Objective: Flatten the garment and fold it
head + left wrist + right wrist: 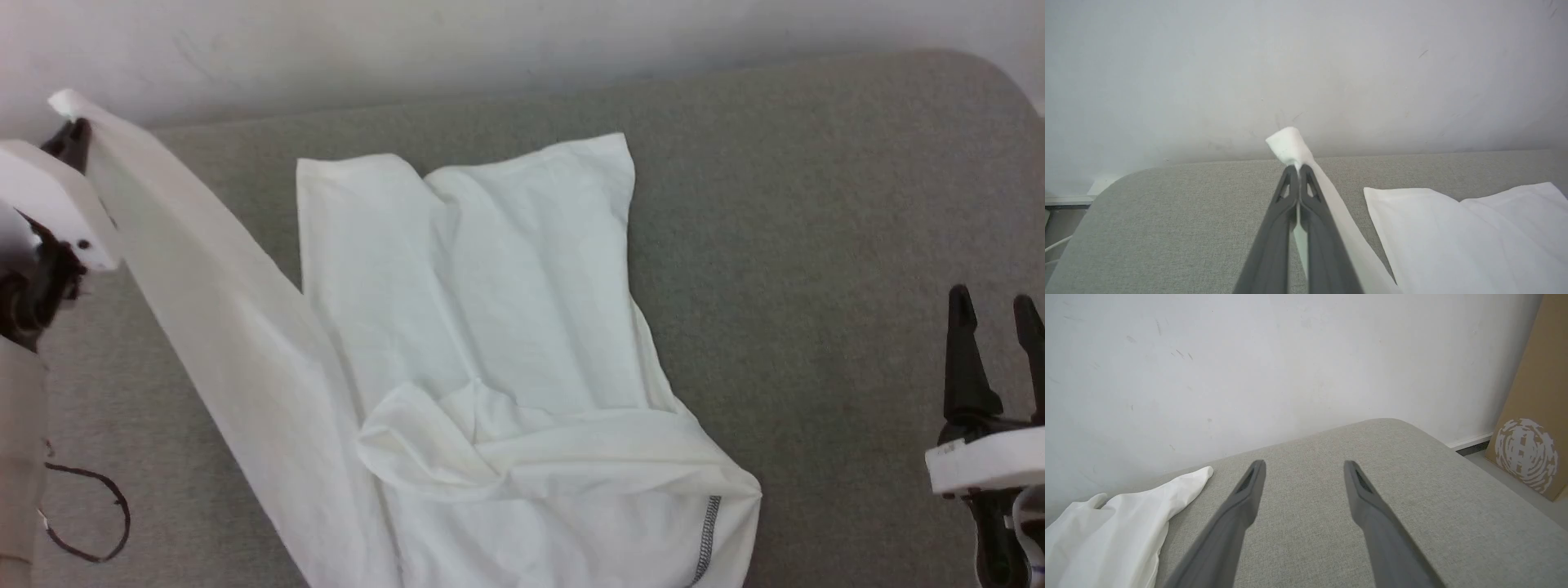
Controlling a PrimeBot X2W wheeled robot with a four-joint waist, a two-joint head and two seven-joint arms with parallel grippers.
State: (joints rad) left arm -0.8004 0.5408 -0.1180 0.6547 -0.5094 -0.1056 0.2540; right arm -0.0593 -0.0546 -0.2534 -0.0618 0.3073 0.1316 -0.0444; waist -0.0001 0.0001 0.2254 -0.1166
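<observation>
White garment (490, 327) on grey cushion (816, 204), left tool (1299, 168) clamped on its sleeve (204, 310), right tool (1304, 467) spread apart.

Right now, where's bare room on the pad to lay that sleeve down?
Widest bare patch: grey pad between the garment and the open right gripper. Narrow strip between garment and wall. Small wedge between lifted sleeve, held by the left gripper, and garment body. Crowded: bunched folds nearest the robot.
</observation>
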